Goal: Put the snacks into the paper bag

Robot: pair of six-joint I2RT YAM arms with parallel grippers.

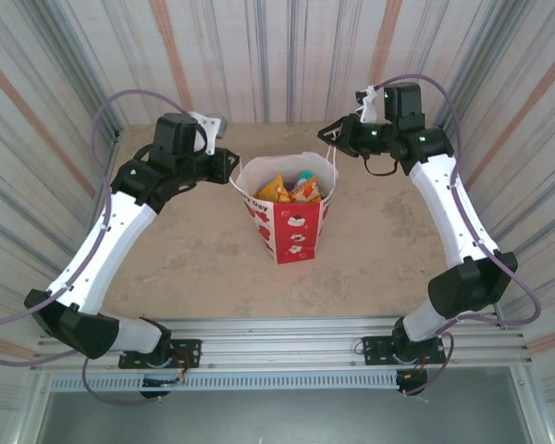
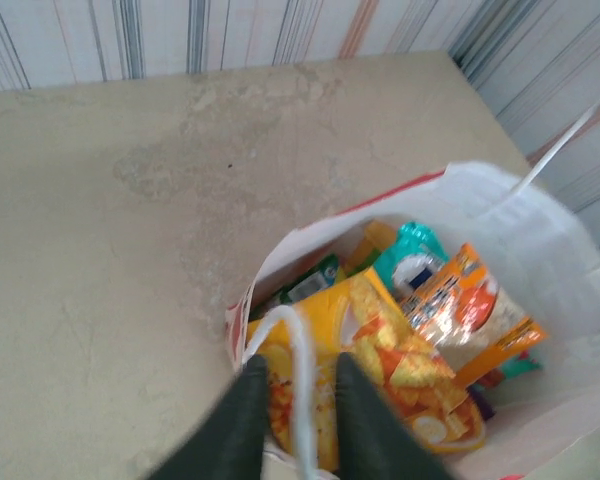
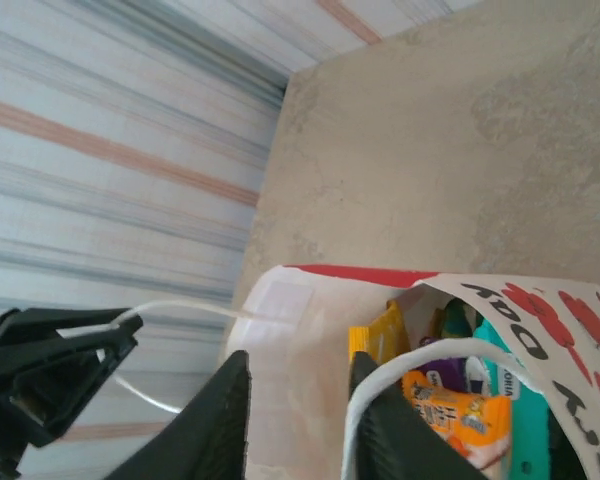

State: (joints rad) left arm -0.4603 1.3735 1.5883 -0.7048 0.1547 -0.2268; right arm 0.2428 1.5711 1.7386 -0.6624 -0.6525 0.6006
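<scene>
Hovering left gripper (image 2: 298,365): at the bag's left rim, fingers parted; released, nothing pinched.
Left handle (image 2: 302,400): white cord loop running loose down the gap between those fingers.
Paper bag (image 1: 291,227): upright mid-table (image 1: 194,250) between the two grippers, mouth open; white sides, red front panel, red cartoon prints and black lettering.
Snacks: all inside the bag. An orange-yellow packet (image 2: 380,370) lies on top, a green one (image 2: 315,283) behind it, then teal (image 2: 415,250) and orange (image 2: 470,310); a purple one (image 3: 445,375) is tucked lower.
Right handle (image 3: 355,430): white loop beside one finger.
Right gripper (image 3: 300,362): over the bag's right rim, fingers apart, clasping nothing.
</scene>
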